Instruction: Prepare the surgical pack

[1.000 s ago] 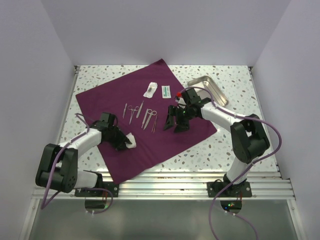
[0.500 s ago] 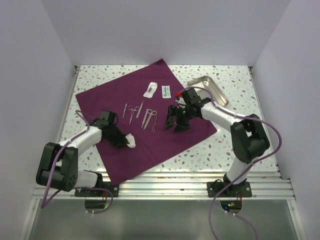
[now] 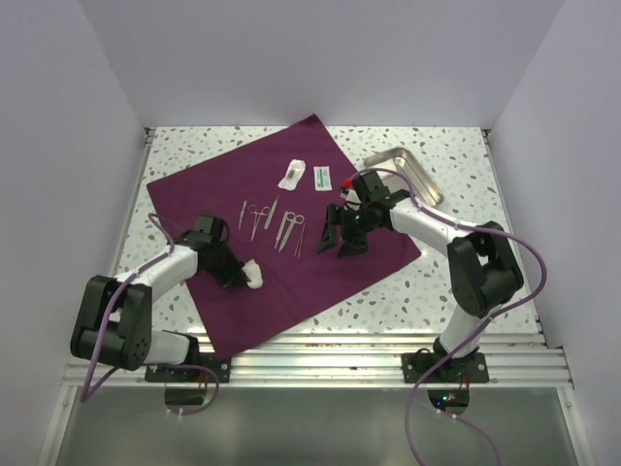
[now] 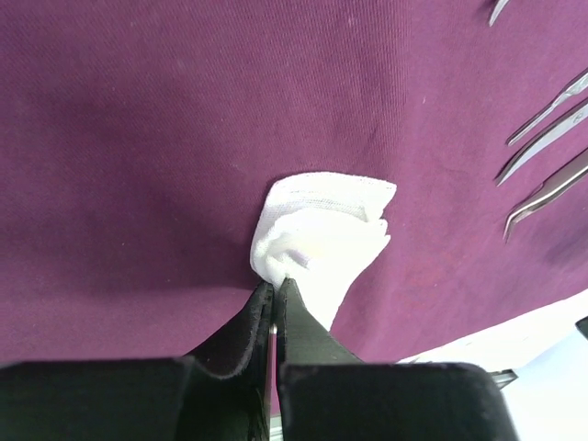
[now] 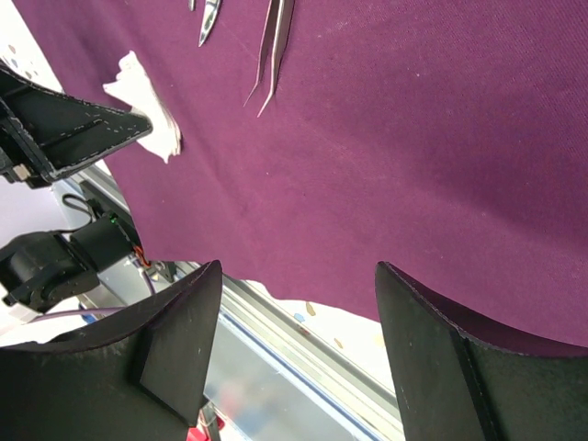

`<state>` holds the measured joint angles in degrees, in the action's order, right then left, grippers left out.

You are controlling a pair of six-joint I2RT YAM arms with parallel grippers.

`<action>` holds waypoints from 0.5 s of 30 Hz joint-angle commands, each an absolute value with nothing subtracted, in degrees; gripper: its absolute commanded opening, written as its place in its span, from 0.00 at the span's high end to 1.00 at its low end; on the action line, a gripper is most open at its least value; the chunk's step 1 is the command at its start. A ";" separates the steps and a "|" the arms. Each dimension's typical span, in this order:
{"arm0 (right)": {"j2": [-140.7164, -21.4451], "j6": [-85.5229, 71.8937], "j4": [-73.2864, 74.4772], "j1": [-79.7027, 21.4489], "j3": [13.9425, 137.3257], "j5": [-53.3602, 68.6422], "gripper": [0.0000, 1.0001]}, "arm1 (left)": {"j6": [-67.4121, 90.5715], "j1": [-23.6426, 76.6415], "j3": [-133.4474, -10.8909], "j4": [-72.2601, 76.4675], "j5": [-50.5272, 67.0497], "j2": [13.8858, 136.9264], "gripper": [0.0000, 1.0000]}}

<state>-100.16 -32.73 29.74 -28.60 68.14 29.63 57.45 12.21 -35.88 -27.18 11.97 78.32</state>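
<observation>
The left hand (image 4: 276,287) has its fingers pressed together, pinching the near corner of a white gauze pad (image 4: 322,239). A second ago those fingers stood apart around the pad; they have since closed on it, and the hand has drawn back a little toward its own side. The pad is crumpled and lies on the drape (image 4: 184,138), near the drape's left edge in the top view.

The right hand (image 3: 340,238) hangs over the right part of the drape with its fingers wide apart and nothing between them. It has not shifted since the earlier frame.

The drape (image 3: 320,272), a deep purple sheet, lies spread flat and turned cornerwise on the speckled bench (image 3: 456,146). A row of slim steel instruments (image 3: 272,221) lies on its middle, between the two hands. Two small packets (image 3: 306,176) lie farther back on it. A steel tray (image 3: 408,170) sits on the bench just beside the drape's right corner.
</observation>
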 commanded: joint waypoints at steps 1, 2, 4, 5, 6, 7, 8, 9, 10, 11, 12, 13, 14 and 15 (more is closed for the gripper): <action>-100.11 -31.99 29.27 -28.92 69.61 30.85 0.29 | 54.58 12.57 -37.53 -29.17 11.69 75.68 1.00; -100.02 -31.99 29.09 -29.00 69.61 31.89 0.29 | 53.88 12.57 -37.62 -29.79 11.60 74.98 1.00; -99.93 -31.90 28.74 -29.00 69.52 33.22 0.28 | 52.91 12.57 -38.05 -31.37 11.60 71.73 1.00; -100.11 -31.38 28.39 -29.18 69.61 35.57 0.27 | 51.95 12.57 -38.14 -31.64 11.86 70.33 1.00; -100.19 -31.03 28.39 -29.35 69.87 37.07 0.27 | 51.51 12.57 -38.32 -31.73 12.56 67.44 1.00; -100.46 -30.68 28.48 -29.44 70.48 38.48 0.26 | 51.07 12.57 -38.23 -30.77 13.35 65.93 1.00; -100.63 -30.67 28.48 -29.70 70.58 40.15 0.24 | 50.19 12.48 -38.32 -30.24 14.14 64.44 1.00; -100.81 -31.20 27.17 -29.97 70.49 43.39 0.22 | 49.84 12.57 -38.41 -29.80 15.89 61.81 1.00; -100.72 -31.98 25.51 -30.23 69.53 45.85 0.18 | 49.57 12.57 -38.32 -27.01 17.21 60.48 1.00; -100.46 -35.47 23.14 -31.02 68.83 47.88 0.15 | 49.22 12.57 -37.97 -25.07 18.71 59.34 1.00; -99.85 -37.68 17.89 -31.37 67.95 50.77 0.13 | 49.22 12.57 -37.88 -24.27 20.55 57.59 1.00; -99.32 -40.14 14.54 -31.90 67.07 51.67 0.12 | 49.39 12.57 -37.88 -21.91 21.52 56.79 1.00; -98.79 -45.21 11.37 -33.21 65.41 52.11 0.09 | 49.39 12.57 -37.62 -20.06 23.71 56.08 1.00; -98.35 -47.35 5.94 -33.74 64.78 52.21 0.07 | 49.48 12.57 -37.62 -18.91 24.43 54.94 1.00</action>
